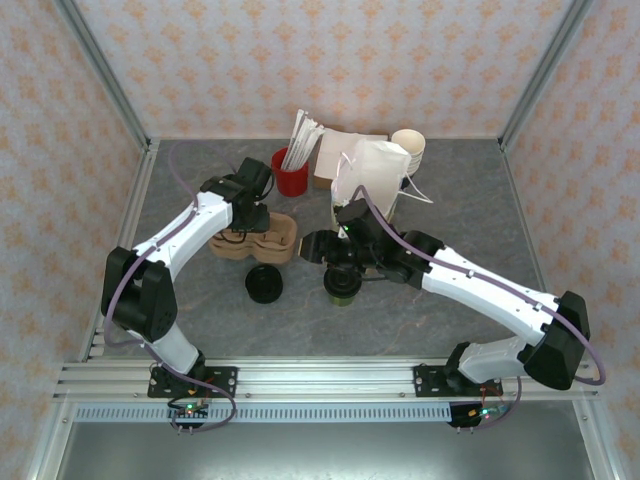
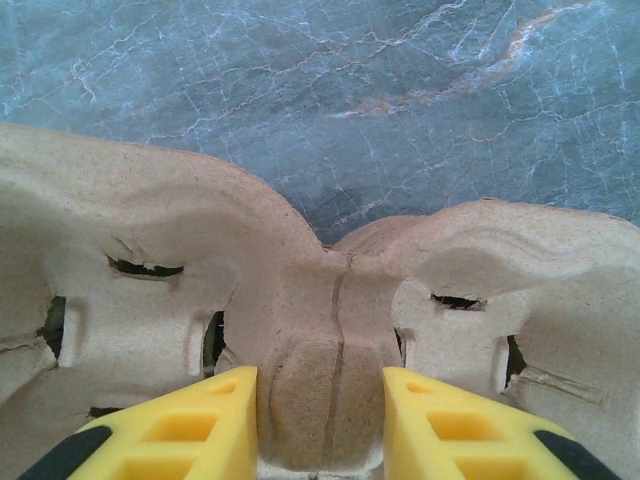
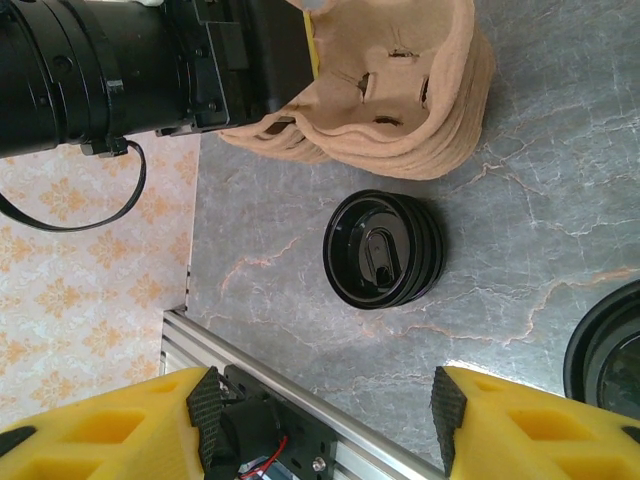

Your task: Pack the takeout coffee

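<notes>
The takeout coffee [image 1: 342, 288], an olive-green cup with a black lid, stands on the grey table just in front of my right gripper [image 1: 325, 252]. In the right wrist view its lid [image 3: 612, 350] shows at the right edge, outside the fingers. My right gripper [image 3: 320, 410] is open with nothing between its yellow fingers. A stack of brown pulp cup carriers [image 1: 255, 243] sits to the left. My left gripper [image 2: 320, 420] is shut on the middle ridge of the top carrier [image 2: 330, 310], one finger pressed to each side.
A low stack of black lids [image 1: 264, 284] [image 3: 385, 248] lies between the carriers and the coffee. At the back stand a red cup of wrapped straws [image 1: 290, 172], a white paper bag [image 1: 372, 175] and stacked cream cups [image 1: 408, 148]. The aluminium rail [image 3: 330, 415] runs along the near edge.
</notes>
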`<control>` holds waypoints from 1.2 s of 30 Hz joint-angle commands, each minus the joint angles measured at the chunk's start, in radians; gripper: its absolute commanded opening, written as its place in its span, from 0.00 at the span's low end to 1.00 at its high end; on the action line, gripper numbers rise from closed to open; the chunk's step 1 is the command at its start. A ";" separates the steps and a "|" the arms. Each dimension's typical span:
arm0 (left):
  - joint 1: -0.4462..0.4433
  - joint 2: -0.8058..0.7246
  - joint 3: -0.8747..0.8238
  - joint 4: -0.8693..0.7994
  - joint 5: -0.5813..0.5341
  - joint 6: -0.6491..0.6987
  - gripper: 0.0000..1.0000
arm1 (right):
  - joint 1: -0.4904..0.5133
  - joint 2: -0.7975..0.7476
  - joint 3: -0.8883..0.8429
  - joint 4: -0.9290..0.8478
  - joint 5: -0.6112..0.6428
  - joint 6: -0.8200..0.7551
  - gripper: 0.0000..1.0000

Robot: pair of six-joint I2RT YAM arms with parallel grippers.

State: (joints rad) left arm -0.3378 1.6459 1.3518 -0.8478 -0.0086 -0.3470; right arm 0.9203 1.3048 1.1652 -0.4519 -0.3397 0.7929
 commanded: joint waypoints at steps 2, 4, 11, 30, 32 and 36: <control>0.003 -0.041 -0.009 0.019 -0.014 -0.009 0.30 | 0.007 0.003 0.040 -0.002 0.030 -0.008 0.60; 0.004 -0.042 0.002 0.013 -0.012 -0.009 0.30 | 0.008 0.008 0.042 -0.005 0.031 -0.010 0.60; 0.005 -0.054 0.030 -0.011 -0.015 -0.009 0.30 | 0.008 0.006 0.045 -0.011 0.034 -0.011 0.60; 0.002 -0.191 0.133 -0.101 0.054 -0.014 0.30 | -0.009 -0.026 0.098 -0.008 0.054 -0.062 0.59; 0.002 -0.216 0.155 -0.117 0.081 -0.013 0.30 | -0.016 -0.036 0.135 -0.025 0.056 -0.088 0.59; -0.003 -0.269 0.199 -0.142 0.139 0.005 0.30 | -0.047 -0.048 0.236 -0.101 0.057 -0.162 0.59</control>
State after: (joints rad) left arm -0.3386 1.4376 1.4986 -0.9398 0.0772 -0.3489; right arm 0.8944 1.2991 1.3235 -0.4988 -0.3099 0.7071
